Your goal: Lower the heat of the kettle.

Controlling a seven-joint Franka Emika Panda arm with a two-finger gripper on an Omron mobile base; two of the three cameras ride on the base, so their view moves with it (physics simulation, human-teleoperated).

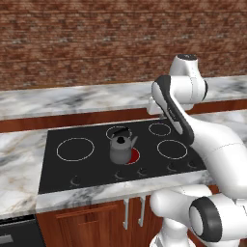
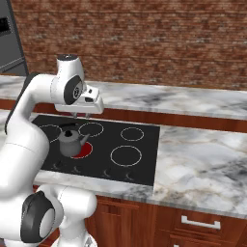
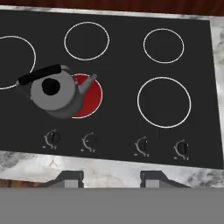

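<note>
Stovetop (image 3: 122, 65) kettle (image 3: 54, 92) well beyond fingers (image 3: 70, 178)

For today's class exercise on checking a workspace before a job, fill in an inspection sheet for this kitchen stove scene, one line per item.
Surface: black cooktop set in a marble counter; one burner glows red, the others are dark rings.
Job's things: kettle sits upright, partly off the red burner; five knobs along the front edge.
Clutter: nothing seen.
Grippers: gripper hangs above the cooktop's front, jaws apart, holding nothing.
Cables: nothing seen.
Surroundings: brick wall, wooden cabinets below.
</note>
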